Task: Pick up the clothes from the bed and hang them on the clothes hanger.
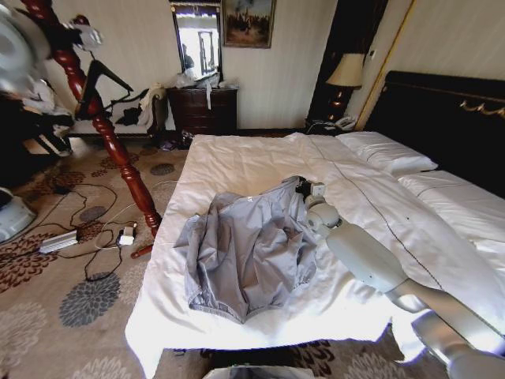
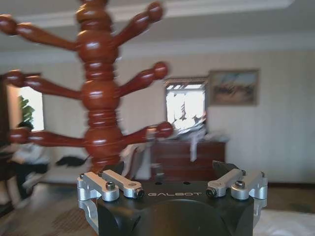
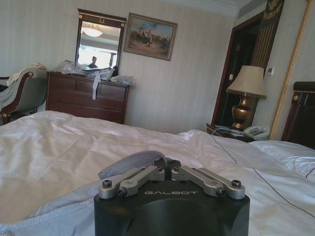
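Observation:
The light grey-blue clothes (image 1: 248, 253) lie spread and crumpled on the white bed (image 1: 260, 162), near its foot. My right arm reaches in from the lower right, and the right gripper (image 1: 302, 188) sits at the garment's collar end. In the right wrist view the right gripper (image 3: 167, 166) is shut on a raised fold of the clothes (image 3: 132, 162). The black clothes hanger (image 1: 104, 76) hangs at the reddish-brown coat stand (image 1: 118, 150), left of the bed. My left arm (image 1: 20, 47) is raised at the far left beside the stand. The left gripper (image 2: 170, 173) is open and empty, facing the stand (image 2: 101, 98).
Cables and a power strip (image 1: 59, 241) lie on the patterned carpet left of the bed. A chair with dark clothes (image 1: 134, 110) and a dresser (image 1: 203, 109) stand by the far wall. Pillows (image 1: 387, 150), the black headboard (image 1: 442, 110) and a lamp (image 1: 346, 73) are at the right.

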Motion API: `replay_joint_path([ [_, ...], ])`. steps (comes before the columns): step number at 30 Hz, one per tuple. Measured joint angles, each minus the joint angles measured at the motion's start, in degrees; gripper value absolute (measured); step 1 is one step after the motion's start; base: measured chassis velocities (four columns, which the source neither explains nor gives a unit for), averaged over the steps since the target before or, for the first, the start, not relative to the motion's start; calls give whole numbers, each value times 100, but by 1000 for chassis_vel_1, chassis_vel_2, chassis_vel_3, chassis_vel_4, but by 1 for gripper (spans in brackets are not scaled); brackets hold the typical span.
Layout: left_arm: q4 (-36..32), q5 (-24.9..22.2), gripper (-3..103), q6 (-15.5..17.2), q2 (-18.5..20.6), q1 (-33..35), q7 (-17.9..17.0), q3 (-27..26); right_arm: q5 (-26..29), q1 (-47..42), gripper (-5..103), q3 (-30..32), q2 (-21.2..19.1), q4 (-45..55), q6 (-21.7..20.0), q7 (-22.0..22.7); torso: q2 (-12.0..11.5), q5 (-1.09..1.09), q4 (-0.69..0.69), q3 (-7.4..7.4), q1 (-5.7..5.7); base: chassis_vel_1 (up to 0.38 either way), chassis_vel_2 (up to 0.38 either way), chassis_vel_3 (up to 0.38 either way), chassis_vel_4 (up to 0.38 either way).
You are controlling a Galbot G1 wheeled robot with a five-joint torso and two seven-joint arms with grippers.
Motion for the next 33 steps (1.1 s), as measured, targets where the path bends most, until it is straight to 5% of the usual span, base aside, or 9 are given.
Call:
replay_joint_path([
  [1,0,0,100,0,0,0,0,0,0,0,0,0,0,0,0,0,0,0,0,0,0,0,0,0,0],
  [4,577,-65,100,954,262,-196,-95,35,17,90,0,-81,38,3,-1,0,0,-2,2,0,1,0,0,0,0],
  [8,982,-361,99,1486,563,-279,-396,31,42,144,0,-123,65,12,-2,0,0,1,4,0,-1,0,0,0,0],
  [13,1732,-413,99,1535,971,-223,-526,21,80,180,0,-140,70,44,-6,3,-1,3,-3,1,1,0,0,0,0],
  [20,2349,-490,99,1525,1261,43,-378,-36,109,156,0,-154,115,52,-4,-54,0,-6,7,0,0,0,0,0,0],
  [22,2677,-498,99,1515,1441,165,-268,-75,128,157,0,-181,174,2,11,-84,0,1,-3,1,1,0,0,0,0],
  [33,3465,-294,99,1486,1914,553,388,-173,410,202,0,-208,162,29,27,-132,-1,0,1,1,1,0,0,0,0],
])
